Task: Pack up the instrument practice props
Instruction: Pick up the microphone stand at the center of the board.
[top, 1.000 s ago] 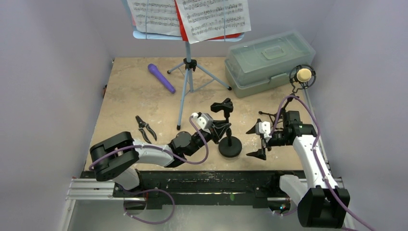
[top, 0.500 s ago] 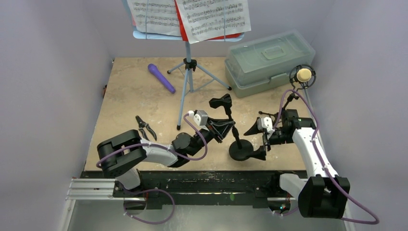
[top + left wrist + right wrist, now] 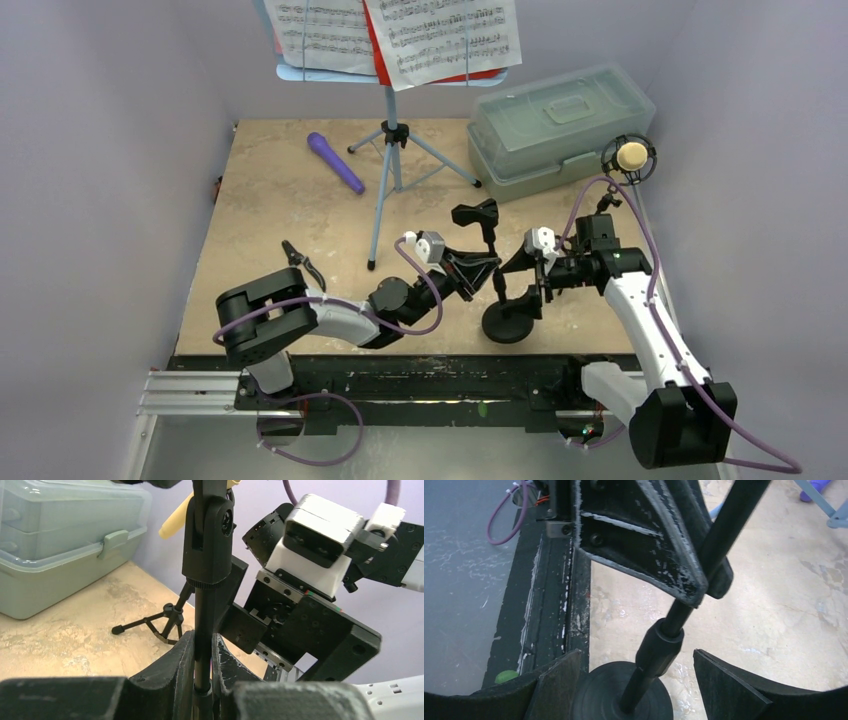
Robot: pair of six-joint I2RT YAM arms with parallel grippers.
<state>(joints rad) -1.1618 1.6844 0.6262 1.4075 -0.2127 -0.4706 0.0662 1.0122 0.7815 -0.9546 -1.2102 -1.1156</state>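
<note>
**mk:** Mottled tan stone-look tabletop [image 3: 290, 200], lavender walls. Where's the holder [image 3: 508, 322]?

**jo:** Front middle, near the edge. Left gripper [image 3: 487, 268] is clamped tight on its thin black pole. Right gripper [image 3: 531, 280] is spread wide, with scuffed matte fingers either side of the pole above the flat round disc, not touching it. Can't tell if the disc sits on the tabletop.
</note>
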